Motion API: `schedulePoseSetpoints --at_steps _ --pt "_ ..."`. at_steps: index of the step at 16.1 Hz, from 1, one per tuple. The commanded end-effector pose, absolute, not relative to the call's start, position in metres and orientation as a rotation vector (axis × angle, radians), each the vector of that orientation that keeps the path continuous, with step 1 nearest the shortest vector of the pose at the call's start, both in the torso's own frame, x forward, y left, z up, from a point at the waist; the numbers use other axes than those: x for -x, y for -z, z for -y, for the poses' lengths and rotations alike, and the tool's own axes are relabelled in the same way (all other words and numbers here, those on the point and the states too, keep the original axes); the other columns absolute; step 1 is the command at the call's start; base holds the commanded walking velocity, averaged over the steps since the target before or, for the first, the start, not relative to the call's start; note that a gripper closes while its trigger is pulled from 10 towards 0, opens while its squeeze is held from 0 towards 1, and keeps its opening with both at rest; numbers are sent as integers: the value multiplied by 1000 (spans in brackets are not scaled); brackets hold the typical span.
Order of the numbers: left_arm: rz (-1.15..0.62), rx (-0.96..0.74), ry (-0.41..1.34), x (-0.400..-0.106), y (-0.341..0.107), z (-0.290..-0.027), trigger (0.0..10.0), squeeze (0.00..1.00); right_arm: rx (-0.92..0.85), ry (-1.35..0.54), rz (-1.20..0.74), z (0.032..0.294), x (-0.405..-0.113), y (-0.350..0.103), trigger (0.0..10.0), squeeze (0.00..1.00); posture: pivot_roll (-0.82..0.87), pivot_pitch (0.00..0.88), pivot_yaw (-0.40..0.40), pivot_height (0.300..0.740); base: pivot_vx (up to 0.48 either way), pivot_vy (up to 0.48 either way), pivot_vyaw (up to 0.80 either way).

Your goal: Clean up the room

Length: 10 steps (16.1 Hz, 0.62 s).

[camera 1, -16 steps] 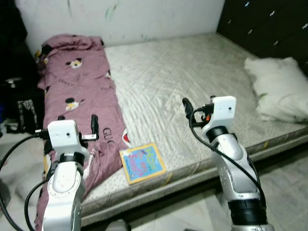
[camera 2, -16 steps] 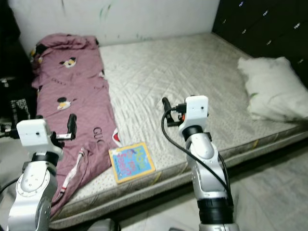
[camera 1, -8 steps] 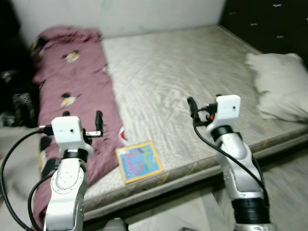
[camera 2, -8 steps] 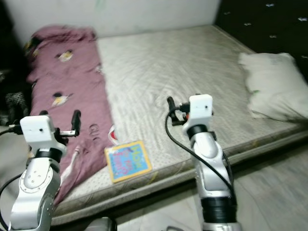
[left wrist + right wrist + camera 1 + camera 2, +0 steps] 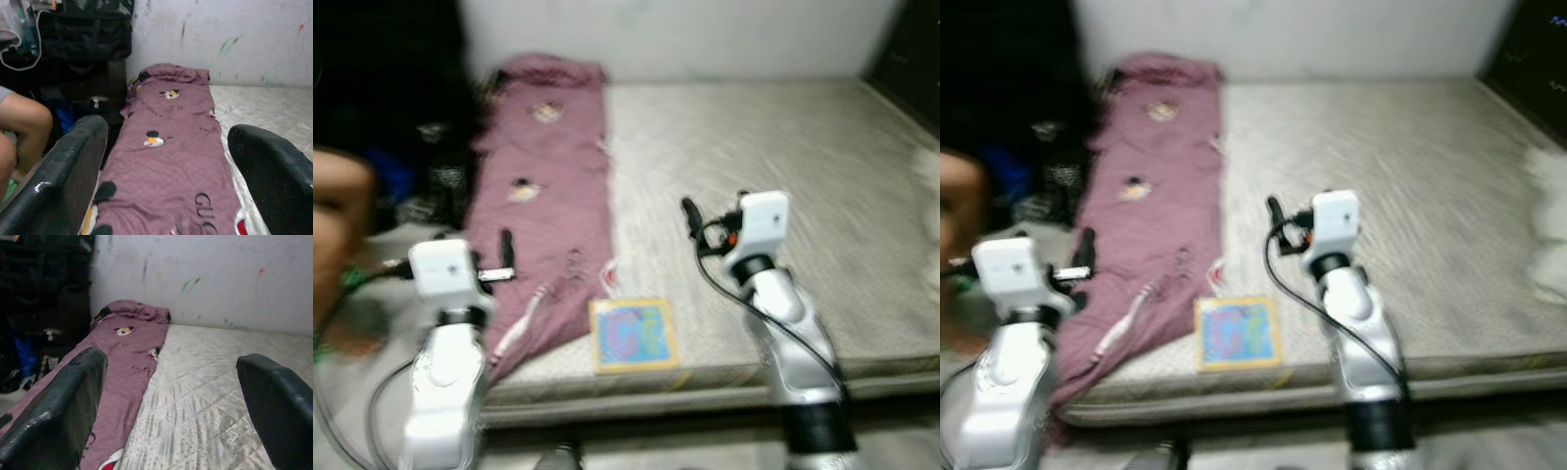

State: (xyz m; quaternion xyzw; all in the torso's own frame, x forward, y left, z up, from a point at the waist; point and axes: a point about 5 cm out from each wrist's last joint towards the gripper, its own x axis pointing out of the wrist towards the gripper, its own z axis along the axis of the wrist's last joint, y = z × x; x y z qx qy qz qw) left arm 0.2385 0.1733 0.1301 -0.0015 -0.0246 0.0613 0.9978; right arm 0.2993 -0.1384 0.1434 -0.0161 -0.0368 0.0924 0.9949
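Now the head camera has swung leftward, so the book (image 5: 632, 335) sits centred at the near edge of the mattress (image 5: 803, 166), beside the maroon blanket (image 5: 543, 206). Left gripper (image 5: 505, 257) and right gripper (image 5: 689, 216) hover empty, fingers apart, likely lining up on the book.

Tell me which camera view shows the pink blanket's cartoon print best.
The left wrist view: the pink blanket is sharp there, its cartoon figures and lettering plain. The right wrist view catches it off to one side. Both eye views show its whole length on the mattress, but blurred.
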Motion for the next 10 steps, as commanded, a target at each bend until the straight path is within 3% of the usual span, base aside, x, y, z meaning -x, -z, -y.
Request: schedulePoseSetpoints --at_steps 1,3,10 --pt "48 -10 -132 -238 -131 -177 10000 0 31 -190 79 138 -301 -145 10000 0 -68 0 -28 740 0 0 800" --pt "49 -6 -136 -239 -131 -177 10000 0 21 -194 82 137 -302 -146 10000 0 -66 0 -30 740 0 0 800" --pt "52 -9 -114 -239 -131 -175 10000 0 7 -161 44 139 -305 -139 10000 0 -66 0 -30 740 0 0 0"
